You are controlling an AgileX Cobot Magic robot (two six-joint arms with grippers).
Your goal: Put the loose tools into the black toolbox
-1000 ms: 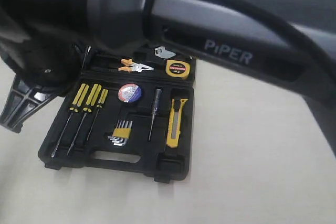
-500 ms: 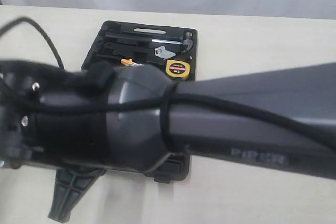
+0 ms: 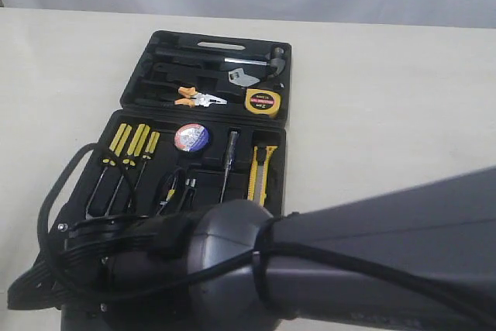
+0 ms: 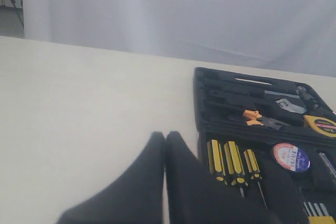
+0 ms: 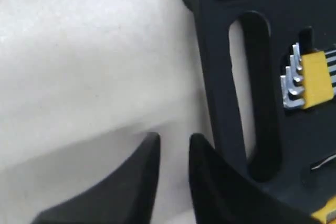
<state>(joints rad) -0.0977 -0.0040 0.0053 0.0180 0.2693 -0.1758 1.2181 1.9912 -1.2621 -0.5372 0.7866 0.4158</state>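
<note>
The black toolbox (image 3: 139, 75) lies open on the table. In its lid half rest the orange-and-black pliers (image 3: 195, 98) and the yellow-black tape measure (image 3: 262, 102). The tape roll (image 3: 191, 137) and the yellow utility knife (image 3: 261, 172) sit in the nearer half. My left gripper (image 4: 165, 136) is shut and empty, held well above the table, away from the toolbox (image 4: 202, 98) and pointing nearly level. My right gripper (image 5: 174, 139) stands narrowly open with nothing between its fingers, at the toolbox's handle edge (image 5: 215, 77).
Three yellow-handled screwdrivers (image 3: 130, 143), a tester screwdriver (image 3: 229, 153) and a hammer (image 3: 260, 60) lie in the box. The hex key set (image 5: 310, 77) sits by the handle slot. My right arm (image 3: 325, 269) and its cable (image 3: 54, 199) cover the box's near edge.
My right arm has swept from the top of the exterior view down to the bottom, uncovering most of the toolbox. The tools in the box have not moved.
</note>
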